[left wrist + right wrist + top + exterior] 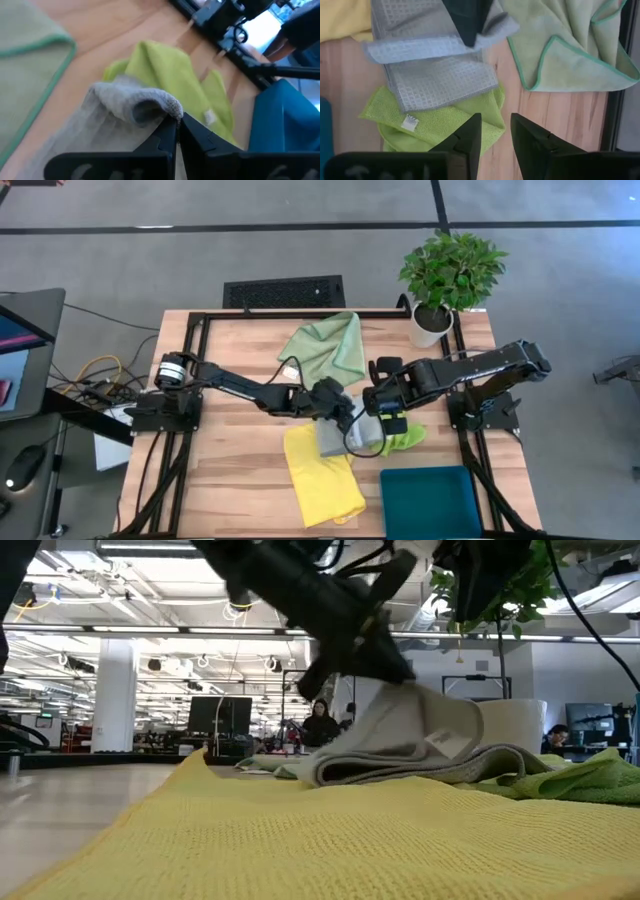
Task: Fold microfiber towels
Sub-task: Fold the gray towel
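A light grey-blue towel (338, 442) lies in the middle of the table, partly on a lime green towel (408, 438) and next to a bright yellow towel (320, 475). My left gripper (178, 131) is shut on a raised part of the grey-blue towel (400, 740). My right gripper (495, 132) hangs open just to the right of it, above the lime green towel (435, 122), touching nothing. A sage green towel (325, 345) lies spread out at the table's far side. My left gripper pinches a corner of the grey-blue towel's folded-over edge (169, 107) between its shut fingers, coming slanting down from the table's left. That held part is raised and curls over. The rest of the towel (440, 82) lies on the table and on the lime green towel.
A teal tray (430, 500) stands at the near right corner. A potted plant (445, 280) stands at the far right corner. The yellow towel fills the low view's foreground (300, 840). Bare wood shows at the table's left side (220, 460).
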You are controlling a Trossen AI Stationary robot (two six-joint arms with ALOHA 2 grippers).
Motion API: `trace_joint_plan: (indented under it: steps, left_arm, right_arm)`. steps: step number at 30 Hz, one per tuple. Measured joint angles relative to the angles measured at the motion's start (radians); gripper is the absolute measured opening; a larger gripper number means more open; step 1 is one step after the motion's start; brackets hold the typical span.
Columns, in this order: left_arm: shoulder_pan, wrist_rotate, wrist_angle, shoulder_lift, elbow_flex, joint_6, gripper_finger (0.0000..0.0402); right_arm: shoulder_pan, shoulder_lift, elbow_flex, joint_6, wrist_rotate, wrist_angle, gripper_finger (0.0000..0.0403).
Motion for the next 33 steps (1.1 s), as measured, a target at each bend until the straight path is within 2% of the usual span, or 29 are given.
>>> trace_joint_plan:
  steps: [12,16,25,33]
  left_arm:
    - [0.020,-0.026,-0.036,0.005,0.028,0.048,0.0002]
    - [0.020,-0.026,-0.029,0.005,0.027,0.061,0.0015]
    - [0.020,-0.089,-0.022,0.005,0.027,0.140,0.0074]
    - [0.020,-0.038,-0.025,0.005,0.027,0.148,0.0143]
  right_arm:
    - [0.000,0.000,0.000,0.000,0.000,-0.007,0.0128]
    - [0.000,0.000,0.000,0.000,0.000,-0.006,0.0127]
    - [0.000,0.000,0.000,0.000,0.000,-0.006,0.0128]
    - [0.000,0.000,0.000,0.001,0.000,-0.006,0.0128]
